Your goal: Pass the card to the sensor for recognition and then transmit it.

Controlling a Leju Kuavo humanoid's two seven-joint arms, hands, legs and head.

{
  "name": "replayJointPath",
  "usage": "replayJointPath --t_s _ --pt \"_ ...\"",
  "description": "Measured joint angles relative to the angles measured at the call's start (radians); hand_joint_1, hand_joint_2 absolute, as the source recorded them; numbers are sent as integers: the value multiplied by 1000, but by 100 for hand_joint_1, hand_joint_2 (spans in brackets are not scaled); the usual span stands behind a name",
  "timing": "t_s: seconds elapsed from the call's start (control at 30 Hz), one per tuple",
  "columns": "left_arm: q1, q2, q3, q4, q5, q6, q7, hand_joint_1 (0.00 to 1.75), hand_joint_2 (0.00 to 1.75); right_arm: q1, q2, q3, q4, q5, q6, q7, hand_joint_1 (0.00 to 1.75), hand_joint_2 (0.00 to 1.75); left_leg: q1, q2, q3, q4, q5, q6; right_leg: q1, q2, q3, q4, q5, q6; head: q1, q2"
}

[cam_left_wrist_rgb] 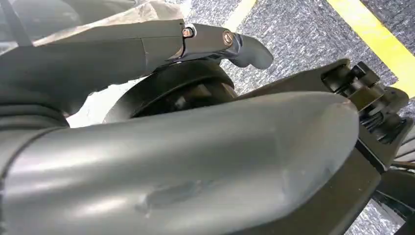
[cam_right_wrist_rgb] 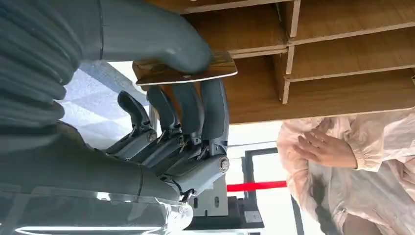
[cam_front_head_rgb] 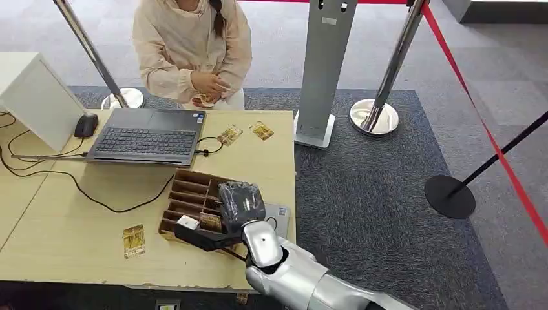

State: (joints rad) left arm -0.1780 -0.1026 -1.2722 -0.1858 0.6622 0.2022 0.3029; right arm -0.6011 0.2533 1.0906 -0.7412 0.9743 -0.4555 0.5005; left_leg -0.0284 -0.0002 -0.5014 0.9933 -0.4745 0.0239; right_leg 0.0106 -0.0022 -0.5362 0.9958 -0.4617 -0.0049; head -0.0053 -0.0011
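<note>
One card (cam_right_wrist_rgb: 185,72) pinched between right hand (cam_right_wrist_rgb: 161,98) thumb and fingers (cam_right_wrist_rgb: 213,105), seemingly over organizer (cam_right_wrist_rgb: 342,58).

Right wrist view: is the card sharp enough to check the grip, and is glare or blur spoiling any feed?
Right wrist view: the card is sharp, pinched by the right hand; the background behind the person is blown out white. Left wrist view: the left hand looms soft and close. Head view: evenly lit, clear.

Open laptop (cam_front_head_rgb: 146,134), mouse (cam_front_head_rgb: 86,124), seated person (cam_front_head_rgb: 192,48), stanchion base (cam_front_head_rgb: 373,117)
</note>
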Motion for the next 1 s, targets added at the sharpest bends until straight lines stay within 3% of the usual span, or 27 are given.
replayJointPath --t_s 0.17,0.4,0.7,1.0 --pt "0 0 0 0 -8 -6 4 0 0 0 0 0 1 11 -10 0 143 175 0 0 0 0 0 0 0 0 0 0 0 0 0 0" --pt "-40 -1 0 0 -27 -72 103 0 0 -3 3 0 10 23 -37 -9 145 175 0 0 0 0 1 0 0 0 0 0 1 0 0 0" --pt "-45 -2 0 0 -28 -73 106 0 0 -6 6 -1 -3 72 -73 -14 143 175 0 0 0 0 1 0 0 0 0 0 1 0 0 0" --pt "-45 -2 0 0 -24 -73 106 0 0 -14 7 -2 -73 133 -59 -8 140 175 0 0 0 0 1 0 0 0 0 0 1 0 0 0"
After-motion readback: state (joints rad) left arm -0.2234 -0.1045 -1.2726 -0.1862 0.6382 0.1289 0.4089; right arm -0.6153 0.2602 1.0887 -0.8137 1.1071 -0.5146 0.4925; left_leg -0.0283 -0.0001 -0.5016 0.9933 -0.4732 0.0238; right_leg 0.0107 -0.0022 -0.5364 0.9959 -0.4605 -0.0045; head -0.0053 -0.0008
